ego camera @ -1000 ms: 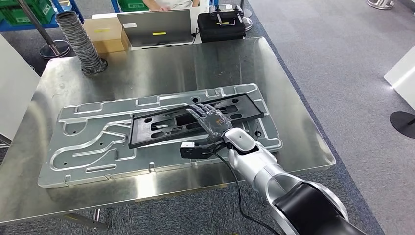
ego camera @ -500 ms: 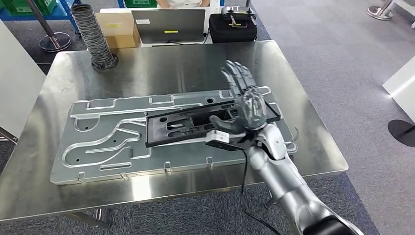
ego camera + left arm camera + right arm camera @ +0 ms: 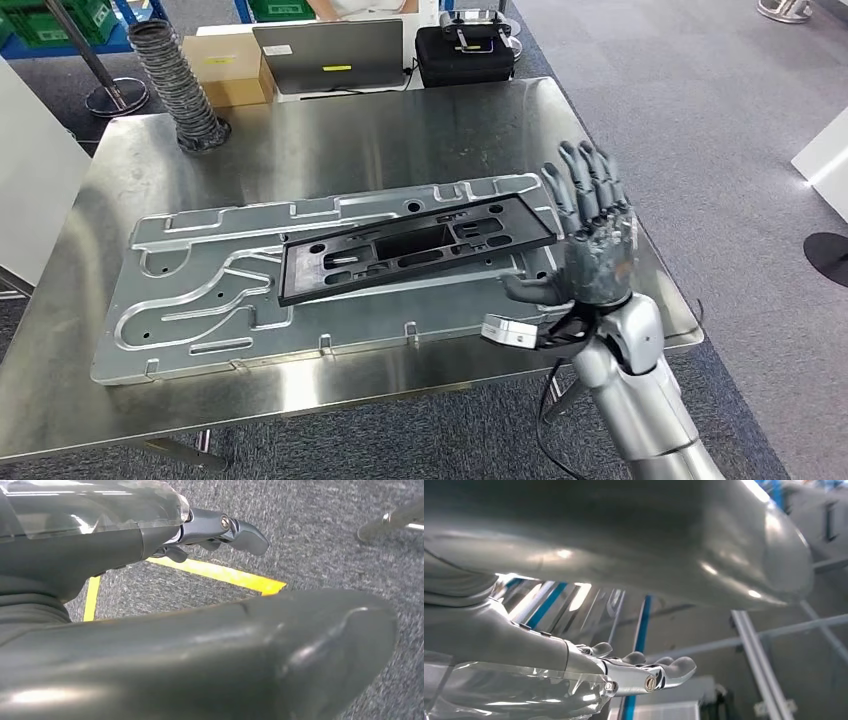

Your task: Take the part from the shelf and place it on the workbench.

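Observation:
The part, a long black plastic frame [image 3: 415,248] with several cut-outs, lies flat on a grey metal fixture plate [image 3: 200,290] on the steel workbench [image 3: 340,135]. My right hand [image 3: 590,240] is raised above the bench's right edge, just right of the part's end, fingers spread upward and holding nothing. The right wrist view shows its fingers [image 3: 649,672] stretched out with nothing in them. My left hand [image 3: 220,530] hangs over grey carpet with a yellow line, its fingers empty.
At the bench's far edge stand a ribbed grey hose [image 3: 180,85], a cardboard box [image 3: 225,70], a laptop [image 3: 335,50] and a black case [image 3: 465,50]. A person's torso [image 3: 355,8] is behind the laptop. Grey carpet lies to the right.
My right hand has lifted off the part and moved right, past the part's end, with fingers spread. The part stays on the fixture plate. The camera view has shifted slightly.

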